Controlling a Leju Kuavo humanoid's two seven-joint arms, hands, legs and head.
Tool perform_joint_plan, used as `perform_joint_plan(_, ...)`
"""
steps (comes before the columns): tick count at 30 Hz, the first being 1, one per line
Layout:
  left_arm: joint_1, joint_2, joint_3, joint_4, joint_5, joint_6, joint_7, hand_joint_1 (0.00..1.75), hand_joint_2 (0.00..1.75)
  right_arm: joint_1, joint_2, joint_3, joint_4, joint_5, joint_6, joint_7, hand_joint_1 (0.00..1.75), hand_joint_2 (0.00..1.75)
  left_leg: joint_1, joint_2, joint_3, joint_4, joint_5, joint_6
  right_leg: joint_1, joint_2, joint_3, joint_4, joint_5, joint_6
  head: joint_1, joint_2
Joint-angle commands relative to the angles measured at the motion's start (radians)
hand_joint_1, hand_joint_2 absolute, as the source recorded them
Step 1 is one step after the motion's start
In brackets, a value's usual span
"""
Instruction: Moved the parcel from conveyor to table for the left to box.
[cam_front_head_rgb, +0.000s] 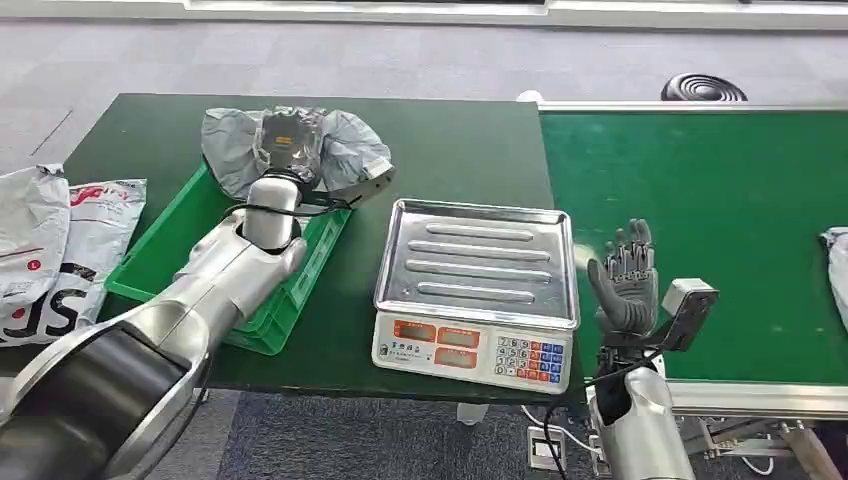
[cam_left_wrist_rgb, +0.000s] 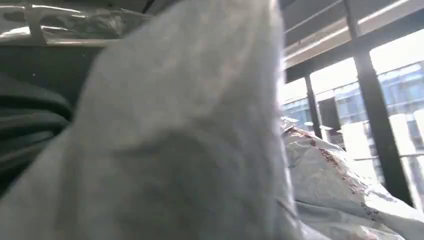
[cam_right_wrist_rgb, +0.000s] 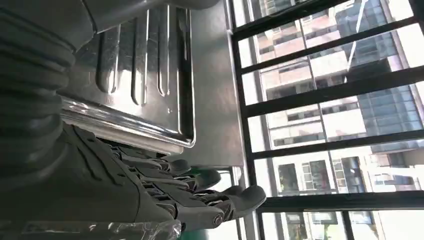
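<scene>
Left robot hand (cam_front_head_rgb: 290, 165): on top of the grey parcel (cam_front_head_rgb: 295, 145) it holds above the green crate (cam_front_head_rgb: 165, 255).
Right robot hand (cam_front_head_rgb: 625, 275): fingers apart, holding nothing.

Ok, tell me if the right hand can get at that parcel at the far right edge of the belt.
Probably yes. The right hand is open and empty, raised over the green conveyor, and bare belt lies between it and the parcel at the picture's right edge. Most of the parcel is cut off, so the grip is hard to judge.

Crinkled grey plastic parcel (cam_front_head_rgb: 295, 145), ribbed green plastic crate (cam_front_head_rgb: 160, 250), glossy steel scale pan (cam_front_head_rgb: 477, 262) (ridged)
</scene>
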Motion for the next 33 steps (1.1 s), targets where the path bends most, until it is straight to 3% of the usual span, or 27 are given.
perform_joint_plan(1,-0.039,0.051,0.077,0.069,-0.022,-0.032,0.015,1.75,1.75,-0.023,-0.027,0.03,-0.001,-0.005,-0.001,0.006,0.0,1.75,0.0,0.004,0.004,-0.001,-0.002,0.0,0.0,0.003,0.003,-0.001,-0.001,0.0,0.0,0.0)
perform_joint_plan(12,-0.038,0.08,0.071,0.085,-0.082,-0.109,0.085,1.75,1.75,-0.033,-0.033,0.031,0.022,-0.006,0.001,0.004,0.0,1.75,0.0,0.003,0.003,0.0,-0.002,0.0,0.0,0.002,0.003,-0.001,0.0,0.0,0.0,0.0)
perform_joint_plan(15,0.018,0.147,0.126,0.091,-0.103,-0.146,0.097,1.75,1.75,-0.048,-0.04,0.042,0.046,0.001,-0.016,-0.01,0.0,1.75,0.0,0.004,0.003,-0.001,-0.002,0.0,0.0,0.003,0.003,-0.001,0.0,0.0,0.0,0.0)
perform_joint_plan(22,0.017,0.143,0.127,0.091,-0.104,-0.148,0.098,1.75,1.75,-0.049,-0.042,0.041,0.053,-0.002,-0.014,-0.01,0.0,1.75,0.001,0.002,0.003,-0.001,-0.001,0.0,0.001,0.001,0.003,-0.001,-0.001,0.0,0.0,0.0)
perform_joint_plan(23,0.023,0.139,0.158,0.09,-0.076,-0.16,0.082,0.59,1.75,-0.051,-0.045,0.043,0.059,-0.003,-0.012,-0.011,0.0,1.75,0.001,0.002,0.003,-0.001,-0.002,0.0,0.001,0.001,0.004,-0.002,-0.001,0.0,0.0,0.0)
perform_joint_plan(24,0.024,0.14,0.153,0.096,-0.087,-0.184,0.086,0.0,1.75,-0.052,-0.048,0.044,0.063,-0.005,-0.01,-0.013,0.0,1.75,0.001,0.003,0.004,-0.001,-0.002,0.0,0.001,0.002,0.004,-0.002,-0.001,0.0,0.0,0.0)
perform_joint_plan(33,0.041,0.152,0.173,0.092,-0.133,-0.192,0.109,0.0,1.75,-0.075,-0.036,0.055,0.076,-0.007,-0.008,-0.017,0.0,1.75,0.0,0.003,0.004,-0.001,-0.002,0.0,0.001,0.002,0.003,-0.001,-0.001,-0.001,0.0,0.0)
